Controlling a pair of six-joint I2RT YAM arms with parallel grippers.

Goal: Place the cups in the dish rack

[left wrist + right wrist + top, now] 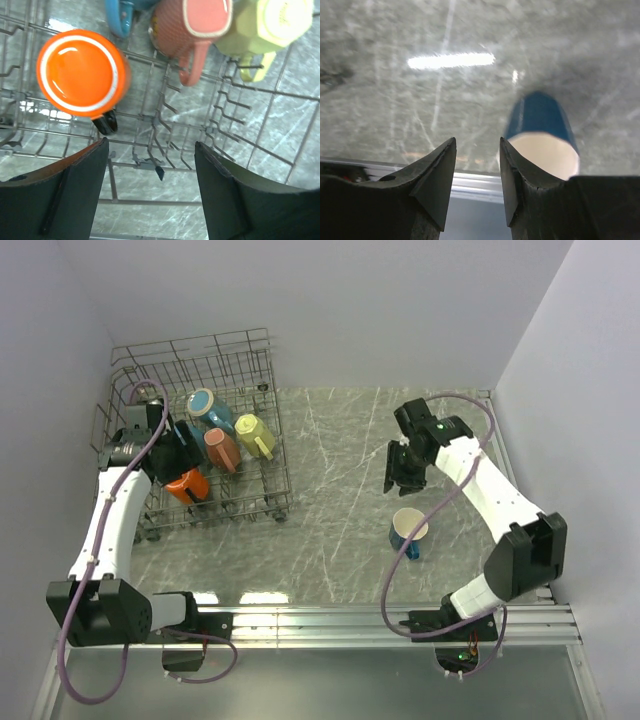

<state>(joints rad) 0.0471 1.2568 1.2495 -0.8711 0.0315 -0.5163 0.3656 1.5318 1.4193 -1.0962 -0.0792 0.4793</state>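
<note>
The dish rack (262, 370), a grey wire basket, stands at the back left. It holds a light blue mug (207, 406), a salmon mug (221, 449), a pale yellow mug (255, 435) and an upturned glossy orange mug (187, 485). My left gripper (172, 455) hangs open and empty over the rack. In the left wrist view its jaws (150, 146) stand wide apart above the tines, just near of the orange mug (82, 72). A blue mug with a cream inside (408, 530) lies on the table. My right gripper (402, 478) is open above it; the mug (540, 120) sits just beyond the right finger (512, 170).
The salmon mug (192, 25), yellow mug (265, 25) and light blue mug (121, 12) stand around the middle of the rack. A metal rail (380, 620) runs along the table's near edge. Walls close in the left, back and right sides.
</note>
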